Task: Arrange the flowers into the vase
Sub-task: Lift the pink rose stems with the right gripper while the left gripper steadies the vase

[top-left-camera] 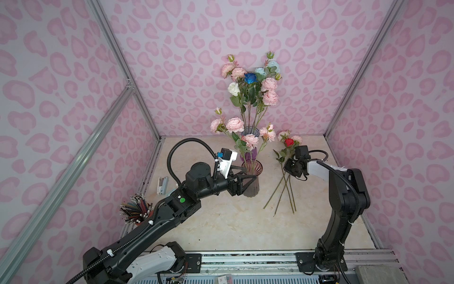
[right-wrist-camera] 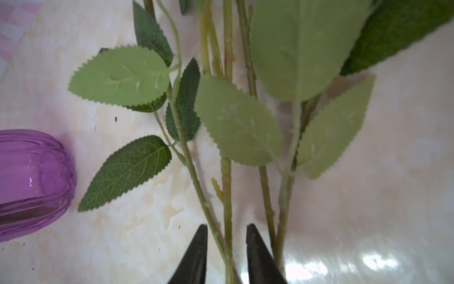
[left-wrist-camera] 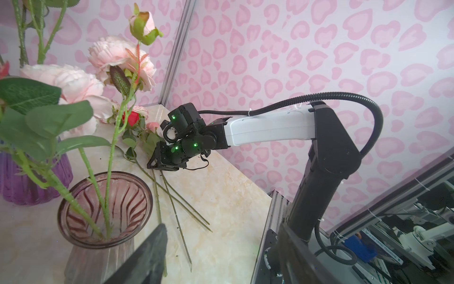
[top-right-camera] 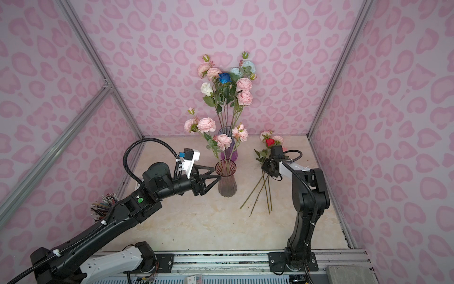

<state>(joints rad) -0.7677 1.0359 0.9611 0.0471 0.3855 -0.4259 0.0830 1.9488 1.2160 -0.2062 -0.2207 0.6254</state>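
Jaws narrowly apart, the right tool [right-wrist-camera: 227, 230] straddles a thin green artificial-flower stem [right-wrist-camera: 227, 191], seemingly light and springy, likely best pinched below the serrated green leaves [right-wrist-camera: 238, 120].

Glass, marble-look stone, cloth-like blooms

The ribbed smoky vase [top-left-camera: 251, 184] and purple vase [right-wrist-camera: 32, 182] are glossy see-through glass; the surface [top-left-camera: 221, 221] is polished and veined; flowers [top-left-camera: 269, 84] have matt fabric-like petals and plastic-looking stems; the frame post [top-left-camera: 146, 108] is brushed metal.
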